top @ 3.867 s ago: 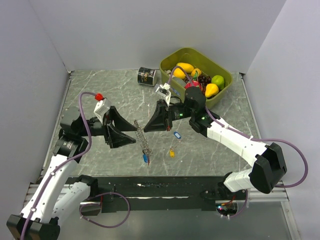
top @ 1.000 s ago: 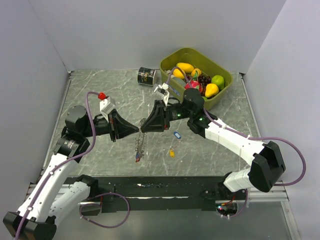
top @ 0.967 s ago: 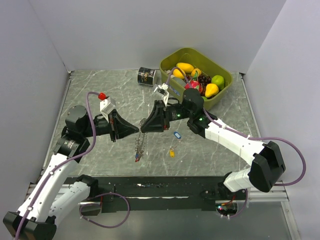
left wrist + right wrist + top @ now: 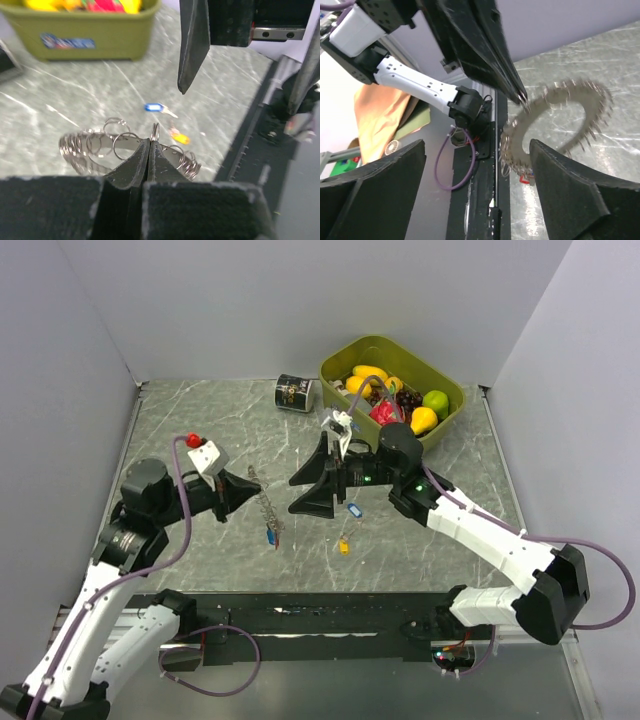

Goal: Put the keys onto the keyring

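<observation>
Here, the keyring (image 4: 266, 508) is clamped in the left gripper (image 4: 252, 483); two loose keys (image 4: 352, 509) are seen nearest the wide-open right gripper (image 4: 293, 496).

Robot lab test cell: plain white walls (image 4: 300, 310) box in a marble-look tabletop (image 4: 200, 420), two robot arms (image 4: 475, 528) bolted to a black rail (image 4: 330, 615) at its edge.

Silver keyring (image 4: 76, 145) — grey table (image 4: 200, 410) (white-veined)
</observation>
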